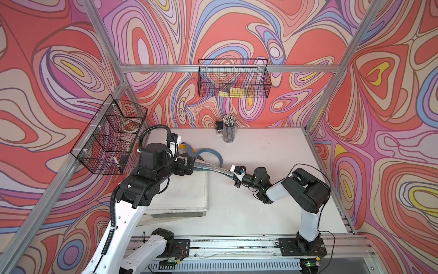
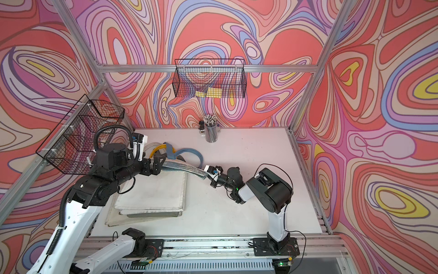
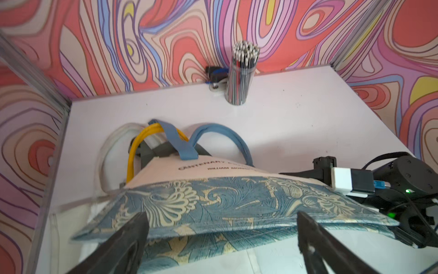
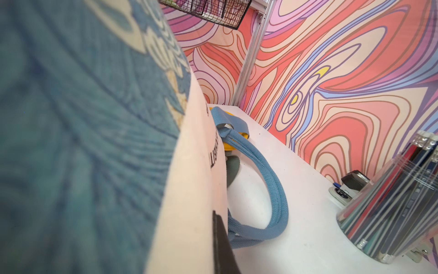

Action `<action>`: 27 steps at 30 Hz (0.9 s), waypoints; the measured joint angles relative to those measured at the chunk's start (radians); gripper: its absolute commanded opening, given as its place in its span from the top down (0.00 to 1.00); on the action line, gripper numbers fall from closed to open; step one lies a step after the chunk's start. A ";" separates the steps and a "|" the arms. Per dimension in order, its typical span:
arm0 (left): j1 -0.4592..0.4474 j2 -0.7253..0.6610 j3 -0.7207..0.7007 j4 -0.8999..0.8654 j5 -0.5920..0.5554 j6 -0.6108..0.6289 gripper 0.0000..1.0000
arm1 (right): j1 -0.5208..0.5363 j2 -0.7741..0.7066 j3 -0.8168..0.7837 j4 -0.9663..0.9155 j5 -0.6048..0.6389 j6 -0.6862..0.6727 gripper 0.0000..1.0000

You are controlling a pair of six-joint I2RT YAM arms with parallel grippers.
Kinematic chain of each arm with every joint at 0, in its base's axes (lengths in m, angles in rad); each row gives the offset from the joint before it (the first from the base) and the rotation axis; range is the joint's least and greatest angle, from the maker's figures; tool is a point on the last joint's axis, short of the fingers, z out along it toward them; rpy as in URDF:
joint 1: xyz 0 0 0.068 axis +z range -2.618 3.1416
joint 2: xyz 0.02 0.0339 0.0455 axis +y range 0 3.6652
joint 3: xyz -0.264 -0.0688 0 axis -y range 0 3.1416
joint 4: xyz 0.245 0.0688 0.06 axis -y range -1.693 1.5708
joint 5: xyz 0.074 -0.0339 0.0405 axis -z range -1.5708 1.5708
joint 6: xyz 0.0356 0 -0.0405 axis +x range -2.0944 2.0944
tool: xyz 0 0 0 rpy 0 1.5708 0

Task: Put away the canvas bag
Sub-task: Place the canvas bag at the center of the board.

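The canvas bag (image 1: 213,169), blue with a cream leaf print and a plain cream band bearing dark lettering, hangs in the centre-left of both top views, stretched as a narrow strip between the two arms. It is raised above a stack of pale folded bags (image 1: 184,194) lying on the desk (image 1: 272,154). Its blue handles (image 1: 214,154) trail onto the desk behind it, toward the top of the frame.

The right end effector (image 1: 233,176) is clamped tight on the bag's end nearest the frame's centre; in the right wrist view one dark finger (image 4: 220,244) presses against the cream band.

The left end effector (image 3: 221,217) stands fully spread and grips nothing. In the left wrist view its two dark fingers (image 3: 128,237) sit wide apart, with the bag's printed edge lying across the gap between them.

A yellow handle (image 3: 135,147) of another bag shows beside the blue ones.

A clear cup of pencils (image 1: 229,130) stands at the desk's far edge, upper centre. One wire basket (image 1: 233,78) hangs on the back wall above it, and another (image 1: 111,135) hangs at the left.
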 measured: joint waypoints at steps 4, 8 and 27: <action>0.000 0.047 0.040 -0.120 -0.007 -0.077 0.01 | 0.000 -0.045 -0.021 -0.034 -0.022 -0.070 1.00; 0.000 0.090 0.118 -0.220 -0.041 -0.127 0.01 | 0.000 -0.096 -0.046 -0.074 -0.026 -0.146 1.00; 0.203 0.232 -0.036 -0.357 0.111 -0.207 0.01 | 0.021 -0.204 -0.109 -0.186 0.003 -0.415 0.97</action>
